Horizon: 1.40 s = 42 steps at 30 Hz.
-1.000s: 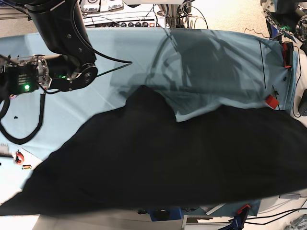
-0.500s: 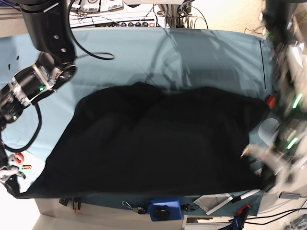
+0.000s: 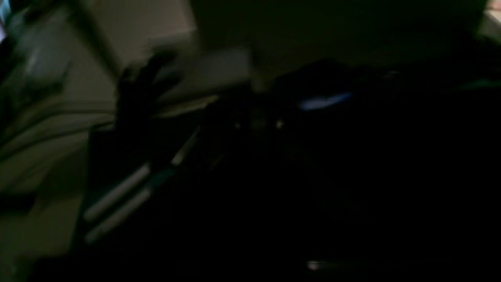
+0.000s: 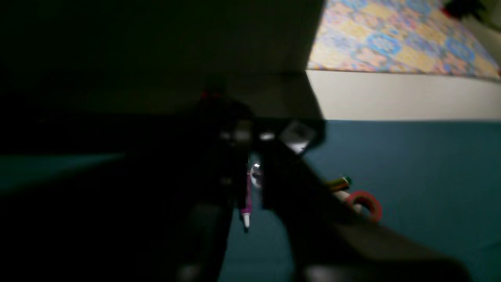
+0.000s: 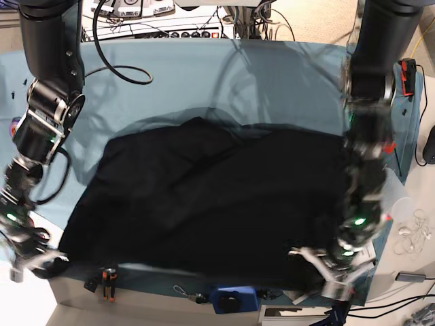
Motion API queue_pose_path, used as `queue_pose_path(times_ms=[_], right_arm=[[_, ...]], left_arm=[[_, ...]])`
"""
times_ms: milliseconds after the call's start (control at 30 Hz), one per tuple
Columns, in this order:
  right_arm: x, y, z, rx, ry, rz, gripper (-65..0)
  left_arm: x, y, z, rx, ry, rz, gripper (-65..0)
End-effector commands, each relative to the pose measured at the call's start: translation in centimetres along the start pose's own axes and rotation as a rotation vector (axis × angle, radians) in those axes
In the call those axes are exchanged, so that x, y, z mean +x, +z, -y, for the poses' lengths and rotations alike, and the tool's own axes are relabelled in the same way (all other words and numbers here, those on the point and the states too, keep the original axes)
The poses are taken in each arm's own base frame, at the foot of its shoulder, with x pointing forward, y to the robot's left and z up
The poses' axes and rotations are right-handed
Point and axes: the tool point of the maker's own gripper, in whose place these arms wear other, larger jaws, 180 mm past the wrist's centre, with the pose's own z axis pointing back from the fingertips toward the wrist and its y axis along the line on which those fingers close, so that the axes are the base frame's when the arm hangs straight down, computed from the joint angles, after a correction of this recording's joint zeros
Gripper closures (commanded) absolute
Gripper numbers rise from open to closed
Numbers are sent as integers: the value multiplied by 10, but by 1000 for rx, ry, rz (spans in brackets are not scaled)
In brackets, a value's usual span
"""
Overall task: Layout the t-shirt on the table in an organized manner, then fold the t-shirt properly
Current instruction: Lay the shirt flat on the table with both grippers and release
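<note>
A: Where's the t-shirt (image 5: 211, 204) rn?

B: Spread over the near half of the desk (image 5: 204, 75), plain black side up, near hem held up over the front edge. Mostly flat, but ridges run through the middle & the far edge is humped, not straight.

A: Claws?

B: Right claw (image 5: 30, 258) is up in the air at the near-left corner of the cloth, left claw (image 5: 326, 272) at the near-right corner. Base view is blurred there. In the right wrist view the right claw (image 4: 250, 188) shows a narrow gap between the fingers w/ teal desk visible through it, but it has the cloth's corner pinched. Left wrist view is too dark, so for the left claw I can't tell apart or together.

A: How'll it handle?

B: My guess: light, limp cotton. Won't hold shape, drapes, bunches if pushed, so drag it under tension rather than shove. Not fragile. Could slide on the teal cover, & the cover may creep along with it.

A: Where to grab?

B: Probably the two far corners or shoulders, one per claw, pinching a single layer at the seam, then pull apart to flatten that hump.
</note>
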Motion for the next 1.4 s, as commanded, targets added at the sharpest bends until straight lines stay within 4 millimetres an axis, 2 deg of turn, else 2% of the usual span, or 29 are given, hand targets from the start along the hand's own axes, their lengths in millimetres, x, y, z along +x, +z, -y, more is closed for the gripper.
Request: queue_pose_path(times_ms=[0, 33, 67, 100, 333, 467, 600, 667, 767, 933, 1033, 1067, 1133, 1233, 1367], right_arm=[[43, 3, 11, -22, 17, 121, -186], [48, 3, 10, -23, 31, 139, -227], [50, 3, 11, -32, 40, 143, -241], [52, 3, 13, -42, 44, 144, -242], [64, 8, 38, -142, -2, 174, -242], [64, 14, 41, -138, -62, 116, -242], [98, 31, 47, -145, -87, 212, -241], [104, 37, 48, -152, -74, 196, -241], [80, 34, 45, -146, -83, 62, -242], [26, 23, 41, -130, -127, -155, -241], [13, 12, 37, -107, -169, -211, -241], [17, 7, 35, -93, -184, -188, -241], [44, 0, 33, -66, -209, -40, -241], [74, 1, 24, -3, -213, 112, -241], [70, 2, 8, 87, -175, 69, -241]], left_arm=[[33, -5, -8, -1, -24, 99, -225], [31, -8, -8, -2, -37, 107, -300], [30, -10, -9, 0, -43, 109, -352], [27, -11, -12, 12, -49, 103, -378], [31, -14, -12, 12, -58, 108, -384], [36, -13, 8, -102, -25, 121, -384], [34, -12, 12, -124, 10, 92, -380], [31, -13, 11, -121, 10, 76, -380], [26, -13, 12, -126, 8, 49, -380], [17, -13, 13, -130, 4, -1, -380], [15, -13, 13, -129, 3, -11, -380], [16, -13, 13, -129, 3, -10, -380], [16, -13, 13, -129, 3, -9, -380], [15, -13, 13, -130, 3, -11, -380], [16, -9, 25, -214, -11, -7, -370]])
